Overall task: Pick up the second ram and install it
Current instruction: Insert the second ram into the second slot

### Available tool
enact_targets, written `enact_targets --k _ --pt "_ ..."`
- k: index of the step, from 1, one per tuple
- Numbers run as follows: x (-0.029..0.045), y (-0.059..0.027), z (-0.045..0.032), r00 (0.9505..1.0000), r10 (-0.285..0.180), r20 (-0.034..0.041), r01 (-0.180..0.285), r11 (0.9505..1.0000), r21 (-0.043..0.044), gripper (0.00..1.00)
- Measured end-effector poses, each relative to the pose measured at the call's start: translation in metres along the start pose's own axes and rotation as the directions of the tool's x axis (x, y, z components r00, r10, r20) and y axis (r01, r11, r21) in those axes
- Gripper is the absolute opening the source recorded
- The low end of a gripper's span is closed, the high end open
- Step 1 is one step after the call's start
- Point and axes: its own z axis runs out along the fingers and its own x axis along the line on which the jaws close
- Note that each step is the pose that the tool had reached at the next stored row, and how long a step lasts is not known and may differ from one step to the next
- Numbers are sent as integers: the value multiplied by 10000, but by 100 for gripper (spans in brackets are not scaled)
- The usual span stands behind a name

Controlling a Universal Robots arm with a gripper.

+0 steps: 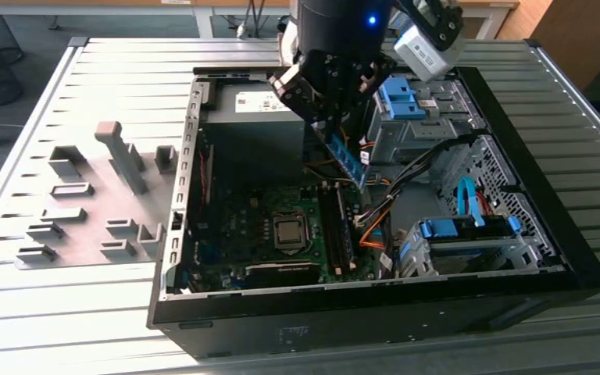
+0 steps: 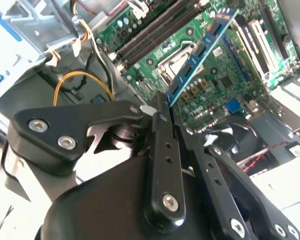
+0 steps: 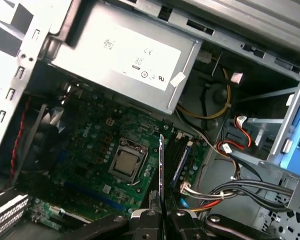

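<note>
An open computer case (image 1: 581, 281) is laid on the slatted counter (image 1: 91, 305), with a green motherboard (image 1: 269, 215) inside it. Above the motherboard, the second ram (image 2: 200, 52) is held clamped edgewise in the gripper (image 2: 160, 107), tilted.

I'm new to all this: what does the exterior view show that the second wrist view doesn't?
Exterior view alone: the whole open computer case on a slatted table, with grey holder blocks beside it.
Second wrist view alone: the black finger linkages up close and an orange cable loop.
Both: the gripper shut on the blue RAM stick above the green motherboard.
</note>
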Motion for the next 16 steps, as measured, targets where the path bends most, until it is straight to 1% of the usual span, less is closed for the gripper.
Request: enact_targets --k 2,5,7,10,11,13,16 --pt "0 0 35 9996 281 -2 -281 9996 4 14" --pt "-1 0 83 9965 832 -4 -832 9965 10 14" --pt "-1 0 114 9929 1191 -5 -1191 9929 14 14" --pt "-1 0 160 9856 1691 -7 -1690 9856 20 14" --pt "-11 -4 171 9846 1750 -7 -1750 9846 21 14" --pt "-53 -20 178 9844 1758 -7 -1758 9844 21 14" --pt "-55 -22 178 9844 1758 -7 -1758 9844 22 14"
